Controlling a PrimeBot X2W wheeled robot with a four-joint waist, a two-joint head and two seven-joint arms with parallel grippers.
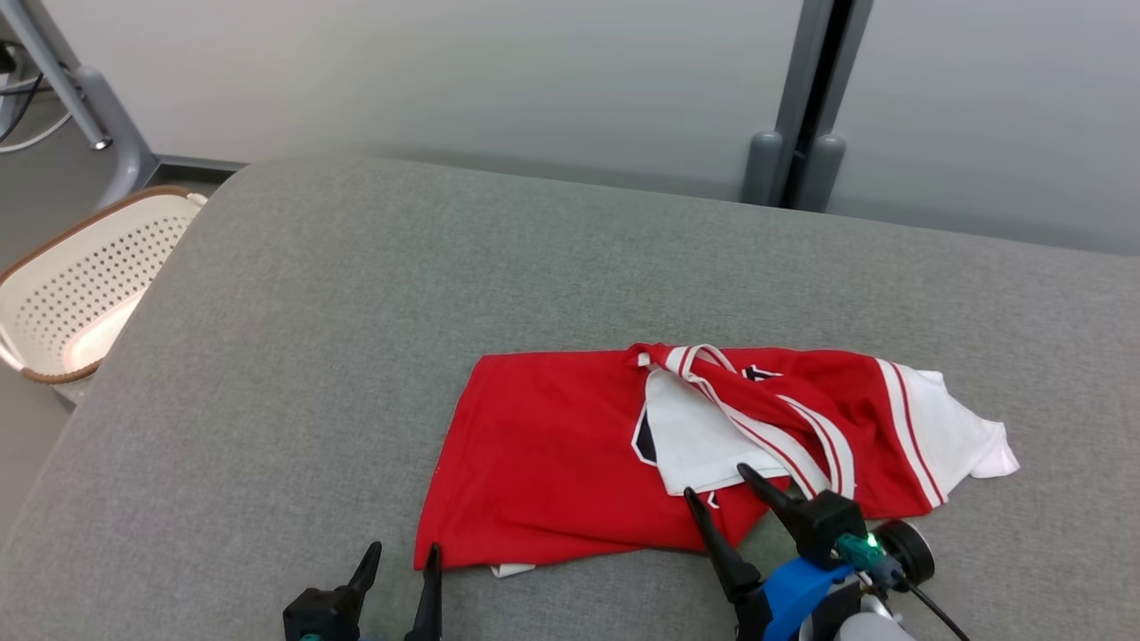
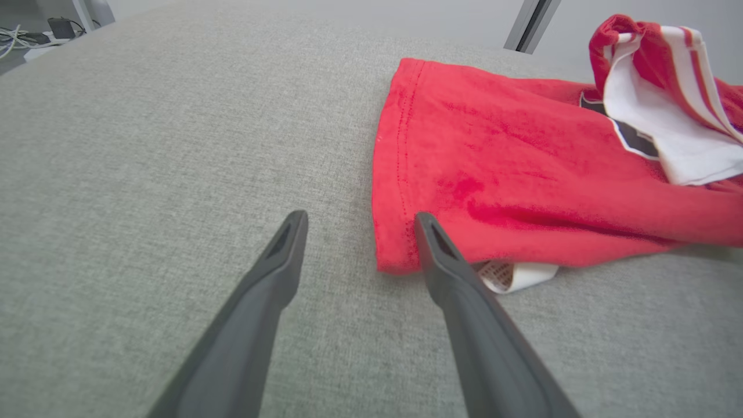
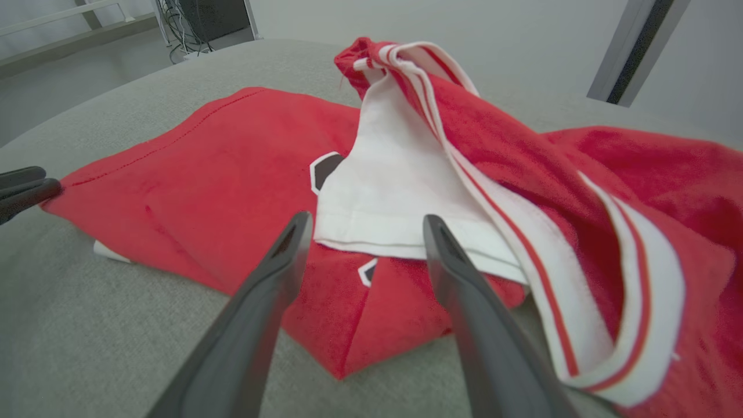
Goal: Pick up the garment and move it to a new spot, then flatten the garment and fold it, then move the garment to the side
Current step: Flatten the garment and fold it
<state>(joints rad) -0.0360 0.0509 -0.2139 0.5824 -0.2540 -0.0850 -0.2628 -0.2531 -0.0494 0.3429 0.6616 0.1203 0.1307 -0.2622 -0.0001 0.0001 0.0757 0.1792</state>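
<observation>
Garment [image 1: 552, 463], red & white, lies rumpled on gray cushion [image 1: 356, 312], toward the near right. Left gripper [image 1: 404, 547] is spread wide, empty, just beside garment's near left corner. Right gripper [image 1: 715, 480] is also wide & empty, w/ tips over white flap [image 1: 695, 436] at near edge.

The garment [image 1: 552, 445] is soft, matt knitted cloth, red with white striped trim. The counter [image 1: 356, 312] wears coarse grey woven fabric. The fingers [image 2: 464, 302] look like smooth, matt dark plastic. The basket [image 1: 89, 276] is perforated, faintly glossy white plastic.
</observation>
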